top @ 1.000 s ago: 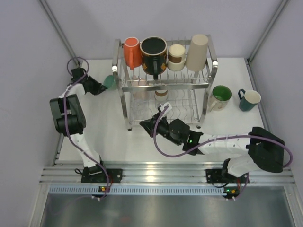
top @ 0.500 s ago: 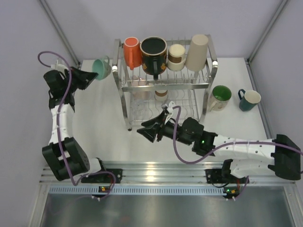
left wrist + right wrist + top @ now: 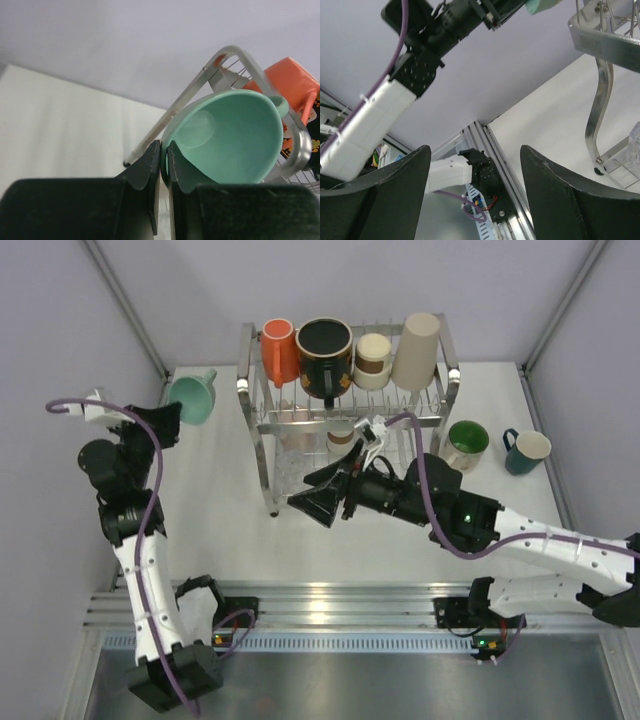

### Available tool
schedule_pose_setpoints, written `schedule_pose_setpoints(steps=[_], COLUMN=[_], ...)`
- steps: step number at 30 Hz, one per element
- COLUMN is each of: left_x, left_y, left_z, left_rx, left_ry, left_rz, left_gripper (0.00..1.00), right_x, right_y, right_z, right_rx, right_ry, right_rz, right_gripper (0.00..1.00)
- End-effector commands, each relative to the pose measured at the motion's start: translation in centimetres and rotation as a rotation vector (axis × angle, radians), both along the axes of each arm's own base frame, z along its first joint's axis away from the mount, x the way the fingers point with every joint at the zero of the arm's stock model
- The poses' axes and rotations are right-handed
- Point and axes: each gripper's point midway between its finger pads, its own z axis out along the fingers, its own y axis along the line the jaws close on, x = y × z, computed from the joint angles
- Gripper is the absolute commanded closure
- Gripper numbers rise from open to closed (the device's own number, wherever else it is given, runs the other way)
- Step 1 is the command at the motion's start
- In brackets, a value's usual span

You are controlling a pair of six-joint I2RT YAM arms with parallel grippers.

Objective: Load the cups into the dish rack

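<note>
Teal cup (image 3: 192, 397) hung off the table at the upper left of the overhead frame, just left of the dish rack's (image 3: 268, 475) top-left corner. The wrist view showed its open mouth tilted toward the camera.

Left gripper (image 3: 170, 415) was pinched closed on the cup's rim, one finger inside and one outside. Right gripper (image 3: 312, 495) was spread wide and held nothing, at frame centre before the lower tier.

The rack lay directly right of the cup. The orange cup (image 3: 279, 350) filled the nearest top slot. Judgement: the left arm must carry the cup rightward, and the free slot was unclear.
</note>
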Motion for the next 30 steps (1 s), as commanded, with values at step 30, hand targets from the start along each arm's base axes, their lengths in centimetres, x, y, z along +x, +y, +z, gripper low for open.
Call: schedule_pose_setpoints(steps=[30], left_x=[-20.0], left_y=[-12.0], left_z=[13.1], left_rx=[0.383], left_ry=[-0.751], left_rz=[-0.277], left_gripper=[1.00], right_x=[-6.3], right_y=[-7.5], right_z=[4.7], right_rx=[-0.260], right_ry=[0.276], right_rz=[0.389], right_gripper=[0.30])
